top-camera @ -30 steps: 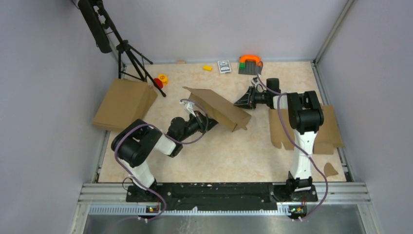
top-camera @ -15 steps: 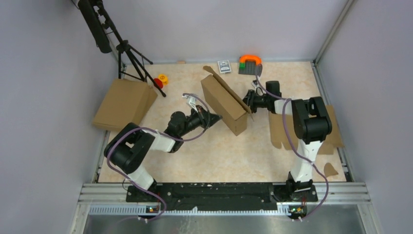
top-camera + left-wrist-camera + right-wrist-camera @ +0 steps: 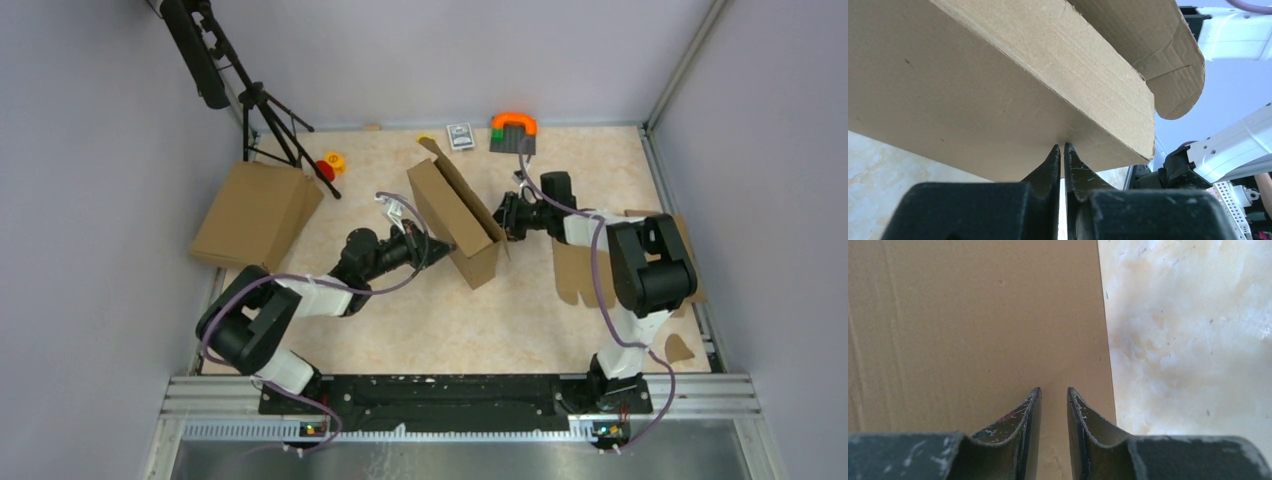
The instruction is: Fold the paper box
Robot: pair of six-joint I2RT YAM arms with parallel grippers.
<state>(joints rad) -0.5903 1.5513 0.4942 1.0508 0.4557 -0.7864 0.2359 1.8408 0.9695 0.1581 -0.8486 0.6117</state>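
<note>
The paper box [image 3: 455, 212] is a brown shallow box standing tilted on one edge mid-table, a flap [image 3: 437, 152] sticking up at its far end. My left gripper [image 3: 432, 243] is shut, tips touching the box's left face. In the left wrist view the box [image 3: 998, 85] fills the top above my left gripper [image 3: 1062, 146]. My right gripper [image 3: 503, 218] is against the box's right face. In the right wrist view my right gripper [image 3: 1054, 389] is almost shut with a narrow empty gap, its tips on the cardboard [image 3: 973, 315].
Another brown shallow box [image 3: 255, 212] lies at the left edge beside a tripod [image 3: 265, 110]. A notched cardboard blank [image 3: 680, 270] lies under the right arm. A card pack [image 3: 460, 135], an orange and green item [image 3: 513, 132] and small toys [image 3: 328, 165] sit at the back.
The box has swung up from lying tilted to standing on edge. Both grippers have stayed at its two faces, and it has shifted slightly left.
</note>
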